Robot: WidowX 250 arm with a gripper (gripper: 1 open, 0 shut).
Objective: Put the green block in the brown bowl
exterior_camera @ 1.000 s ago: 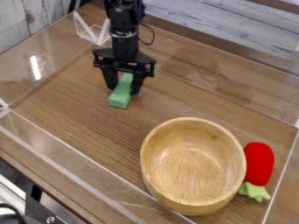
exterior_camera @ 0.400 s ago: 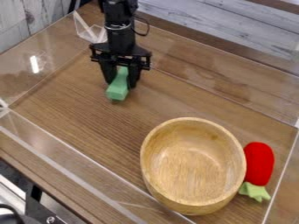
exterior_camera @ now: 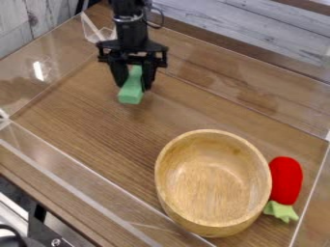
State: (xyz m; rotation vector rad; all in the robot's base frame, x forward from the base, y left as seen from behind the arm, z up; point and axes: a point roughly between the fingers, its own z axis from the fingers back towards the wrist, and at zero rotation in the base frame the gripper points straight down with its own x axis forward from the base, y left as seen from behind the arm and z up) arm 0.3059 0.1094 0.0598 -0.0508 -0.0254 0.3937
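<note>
i am the gripper (exterior_camera: pixel 131 82), up at about eleven o'clock on the wooden table (exterior_camera: pixel 77 130), with my dark arm (exterior_camera: pixel 129 19) rising behind me toward twelve. my jaws are closed around the block (exterior_camera: pixel 130 91), one finger on either side of it. it is light green, and its lower end sticks out below my fingers toward six o'clock. my dark parts hide its upper end, and i cannot tell whether its underside touches the wood.

the bowl (exterior_camera: pixel 213 183) sits at five o'clock on the table, well apart from me and from the block. it is round, light brown and upright, its thick rim facing up, and i see bare wood grain inside it. the block is outside it, with a stretch of table between them.

at four o'clock lies the strawberry (exterior_camera: pixel 287 180), red, right at the bowl's three o'clock side. i cannot tell whether the two touch. its green leaves (exterior_camera: pixel 280 210) point down toward six, next to the bowl's rim.

some clear plastic (exterior_camera: pixel 96 31) stands near my arm, on its nine o'clock side. dark cables (exterior_camera: pixel 39 222) run off the table's edge toward seven.
</note>
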